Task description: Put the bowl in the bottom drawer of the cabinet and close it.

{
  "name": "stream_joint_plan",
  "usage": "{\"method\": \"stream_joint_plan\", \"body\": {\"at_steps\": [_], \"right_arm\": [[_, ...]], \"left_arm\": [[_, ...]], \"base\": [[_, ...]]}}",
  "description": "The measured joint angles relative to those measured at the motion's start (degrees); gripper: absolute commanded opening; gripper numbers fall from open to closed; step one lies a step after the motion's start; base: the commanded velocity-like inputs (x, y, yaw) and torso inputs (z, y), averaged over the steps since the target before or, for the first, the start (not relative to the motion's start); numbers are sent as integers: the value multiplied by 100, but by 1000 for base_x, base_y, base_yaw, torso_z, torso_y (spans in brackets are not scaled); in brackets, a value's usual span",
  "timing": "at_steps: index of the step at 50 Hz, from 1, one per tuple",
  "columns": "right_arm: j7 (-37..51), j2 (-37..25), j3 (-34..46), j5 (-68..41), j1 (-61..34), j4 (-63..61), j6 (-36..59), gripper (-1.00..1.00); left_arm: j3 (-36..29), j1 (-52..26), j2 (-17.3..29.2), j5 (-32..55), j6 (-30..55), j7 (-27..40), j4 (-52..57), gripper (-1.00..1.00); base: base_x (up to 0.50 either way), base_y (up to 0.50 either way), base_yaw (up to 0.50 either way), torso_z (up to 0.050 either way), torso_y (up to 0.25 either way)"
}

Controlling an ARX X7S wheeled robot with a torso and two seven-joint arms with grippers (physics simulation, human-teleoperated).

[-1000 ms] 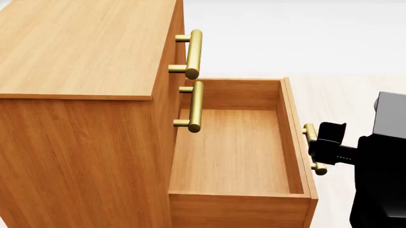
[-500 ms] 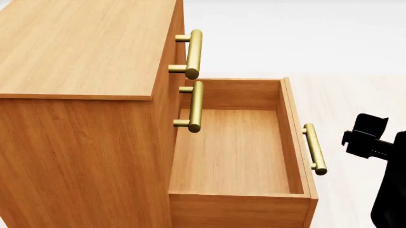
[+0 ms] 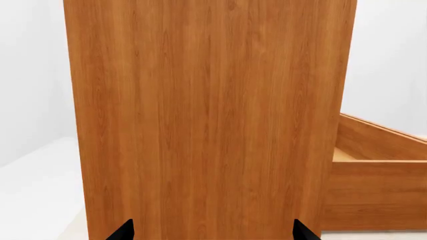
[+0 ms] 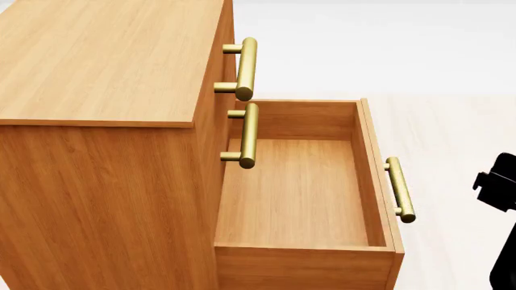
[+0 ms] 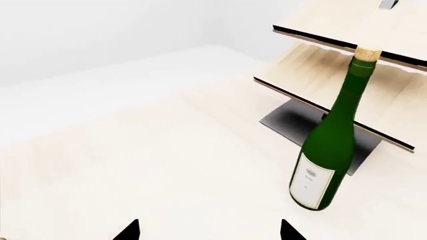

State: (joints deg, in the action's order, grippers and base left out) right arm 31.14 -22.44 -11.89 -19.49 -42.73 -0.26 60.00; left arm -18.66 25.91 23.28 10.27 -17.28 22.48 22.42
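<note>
The bowl is out of view in every frame. The honey-brown cabinet (image 4: 105,60) fills the left of the head view. Its bottom drawer (image 4: 298,193) is pulled far out and holds nothing; its brass handle (image 4: 400,189) is free. Only a black part of my right gripper (image 4: 498,184) shows at the right edge, well clear of that handle. In the right wrist view the right gripper (image 5: 210,231) is open over pale floor, nothing between its tips. My left gripper (image 3: 212,232) is open, facing the cabinet's side wall (image 3: 207,115), with the drawer (image 3: 373,185) beside it.
A green wine bottle (image 5: 330,145) stands upright on the pale floor in front of slanted pale wooden boards (image 5: 333,65) with a dark base. The two upper drawers are shut, and their brass handles (image 4: 246,69) jut out over the pulled-out drawer.
My right gripper has come off the bottom drawer's handle and drawn away to the right, almost out of the head view. The drawer has stayed where it was.
</note>
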Motion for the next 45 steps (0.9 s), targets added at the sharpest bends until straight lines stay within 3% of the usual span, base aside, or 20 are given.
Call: {"method": "stream_joint_plan", "body": {"at_steps": [45], "right_arm": [[1092, 222, -895, 490, 218, 645, -938, 100]], "left_arm": [[-59, -30, 49, 8, -62, 64, -47, 100]], "base": [[0, 0, 0, 0, 0]]}}
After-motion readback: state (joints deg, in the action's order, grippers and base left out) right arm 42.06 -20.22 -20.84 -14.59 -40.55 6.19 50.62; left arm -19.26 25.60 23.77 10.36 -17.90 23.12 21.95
